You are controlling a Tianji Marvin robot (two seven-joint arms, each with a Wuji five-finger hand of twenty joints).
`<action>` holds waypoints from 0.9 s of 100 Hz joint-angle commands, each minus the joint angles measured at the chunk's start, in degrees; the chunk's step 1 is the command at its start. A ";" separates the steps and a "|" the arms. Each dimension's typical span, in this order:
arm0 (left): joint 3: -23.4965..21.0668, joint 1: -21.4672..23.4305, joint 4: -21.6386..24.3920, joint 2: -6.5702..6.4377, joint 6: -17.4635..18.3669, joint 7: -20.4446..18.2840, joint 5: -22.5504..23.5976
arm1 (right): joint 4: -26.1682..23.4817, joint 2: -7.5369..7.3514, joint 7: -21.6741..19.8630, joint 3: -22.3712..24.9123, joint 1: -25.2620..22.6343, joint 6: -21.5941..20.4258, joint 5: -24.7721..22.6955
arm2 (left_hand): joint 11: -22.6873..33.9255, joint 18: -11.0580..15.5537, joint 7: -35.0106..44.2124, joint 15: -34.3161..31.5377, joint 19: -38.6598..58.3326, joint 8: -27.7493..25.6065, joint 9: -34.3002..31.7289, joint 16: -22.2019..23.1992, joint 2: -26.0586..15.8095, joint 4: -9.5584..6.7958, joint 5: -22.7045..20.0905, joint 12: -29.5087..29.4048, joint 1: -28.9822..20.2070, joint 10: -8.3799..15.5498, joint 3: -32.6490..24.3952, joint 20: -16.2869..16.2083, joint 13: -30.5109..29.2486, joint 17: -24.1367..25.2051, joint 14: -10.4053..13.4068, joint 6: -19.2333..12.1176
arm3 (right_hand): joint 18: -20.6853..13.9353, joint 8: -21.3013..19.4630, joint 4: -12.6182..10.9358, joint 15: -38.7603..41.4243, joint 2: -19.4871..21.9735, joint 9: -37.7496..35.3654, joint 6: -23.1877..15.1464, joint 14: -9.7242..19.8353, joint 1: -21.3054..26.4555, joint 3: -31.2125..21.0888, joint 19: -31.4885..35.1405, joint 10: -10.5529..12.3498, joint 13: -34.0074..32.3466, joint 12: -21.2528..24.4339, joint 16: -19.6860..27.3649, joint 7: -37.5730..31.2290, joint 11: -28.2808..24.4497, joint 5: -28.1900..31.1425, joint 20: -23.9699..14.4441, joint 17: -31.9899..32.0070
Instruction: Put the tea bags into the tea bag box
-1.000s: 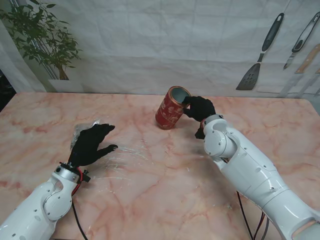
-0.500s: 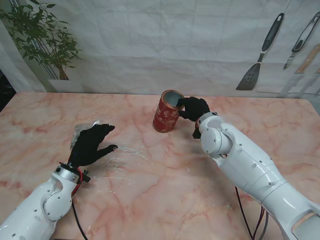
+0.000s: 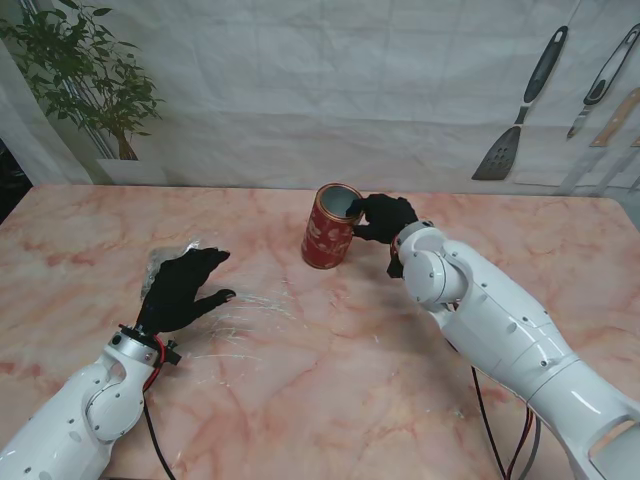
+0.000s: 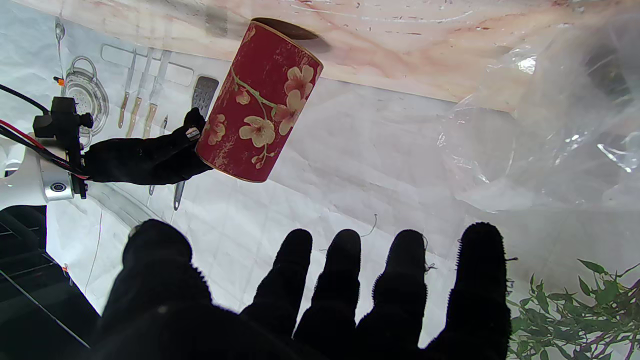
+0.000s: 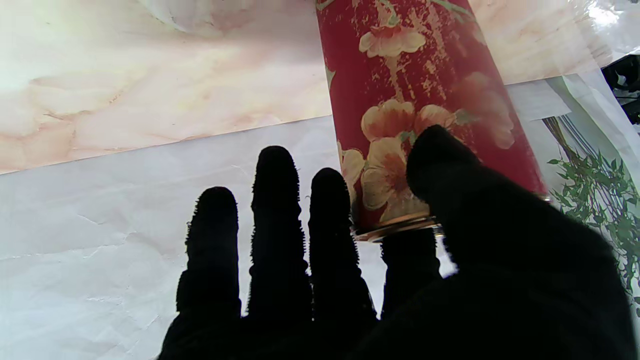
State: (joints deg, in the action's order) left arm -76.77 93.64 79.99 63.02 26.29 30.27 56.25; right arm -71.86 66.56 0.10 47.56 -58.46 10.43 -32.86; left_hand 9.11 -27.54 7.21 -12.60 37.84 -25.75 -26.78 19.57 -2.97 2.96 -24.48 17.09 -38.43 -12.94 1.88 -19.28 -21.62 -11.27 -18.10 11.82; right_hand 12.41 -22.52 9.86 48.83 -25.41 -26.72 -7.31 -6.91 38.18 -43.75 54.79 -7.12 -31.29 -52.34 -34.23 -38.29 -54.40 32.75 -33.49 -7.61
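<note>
At mid-table, farther from me, your right hand (image 3: 388, 217) pinches the rim of the tin (image 3: 331, 226): thumb on the outer wall, one finger hooked inside the mouth, the other fingers spread free. The tin stands tilted, mouth up and open. I'd call it light and stiff, with a smooth printed skin, so a rim pinch could let it swivel; a wrap round the wall would steady it better.

On the left, nearer to me, your left hand (image 3: 182, 288) hovers spread and empty over the bag (image 3: 232, 318), a clear crinkly film lying on the table. Dark contents show beneath the fingers, likely the tea bags, though I can't tell for sure. That film looks soft, slippery and shapeless; take hold by bunching a fold rather than pressing flat.
</note>
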 commanded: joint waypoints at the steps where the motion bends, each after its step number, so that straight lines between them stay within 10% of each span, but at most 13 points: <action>1: -0.03 0.01 0.40 0.10 0.17 -0.78 -0.16 | -0.54 -0.29 -1.16 -0.06 0.10 -0.05 -0.45 | -0.05 -0.85 0.10 1.30 0.18 -0.16 -0.63 -0.42 -2.29 -1.01 -1.06 -0.85 -0.88 1.32 0.32 -0.33 -0.25 0.23 1.37 -0.68 | -1.11 -1.76 -2.78 -0.86 -0.36 2.30 -1.14 0.98 -2.07 -1.83 -1.30 0.28 1.90 0.55 0.28 2.59 0.93 -1.89 0.09 1.15; 33: -0.15 0.12 0.53 0.13 0.18 -0.79 -0.22 | 0.38 0.58 3.90 -0.66 0.26 2.23 -3.29 | -0.03 -0.89 0.11 1.30 0.17 -0.16 -0.71 -0.42 -2.24 -1.01 -1.11 -0.84 -0.89 1.35 0.32 -0.33 -0.25 0.23 1.38 -0.71 | -0.27 4.43 1.50 0.47 3.80 -1.15 -1.70 0.73 7.94 4.65 -0.12 0.27 -0.90 -0.79 0.15 -9.90 0.08 -0.34 -0.19 -0.69; 90: -0.42 0.31 0.85 0.08 0.33 -1.46 -0.35 | -0.35 -0.11 -0.06 0.04 0.49 0.17 -1.19 | -0.11 -0.87 0.17 1.41 0.08 -0.21 -0.76 -0.49 -2.28 -1.00 -1.27 -0.88 -0.93 1.33 0.31 -0.29 -0.04 0.27 1.25 -0.73 | -1.92 -3.42 -4.11 -6.73 -1.68 8.84 -0.94 1.33 -10.65 -0.14 -2.74 -0.77 6.21 7.09 2.85 10.38 8.93 -9.74 0.83 3.09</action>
State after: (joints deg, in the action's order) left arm -77.11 93.86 80.33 63.04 26.39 29.71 56.06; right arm -71.48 66.94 2.07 47.33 -58.00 11.52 -34.33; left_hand 9.11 -27.54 7.21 -12.60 37.84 -25.75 -26.79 19.57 -2.97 2.96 -24.48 17.09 -38.43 -12.94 1.88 -19.28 -21.62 -11.27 -18.10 11.82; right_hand 11.76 -25.50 7.72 44.05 -25.44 -21.32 -8.06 -6.58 30.21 -44.10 53.43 -7.81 -27.41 -46.86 -32.24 -29.98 -47.62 26.28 -33.45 -5.85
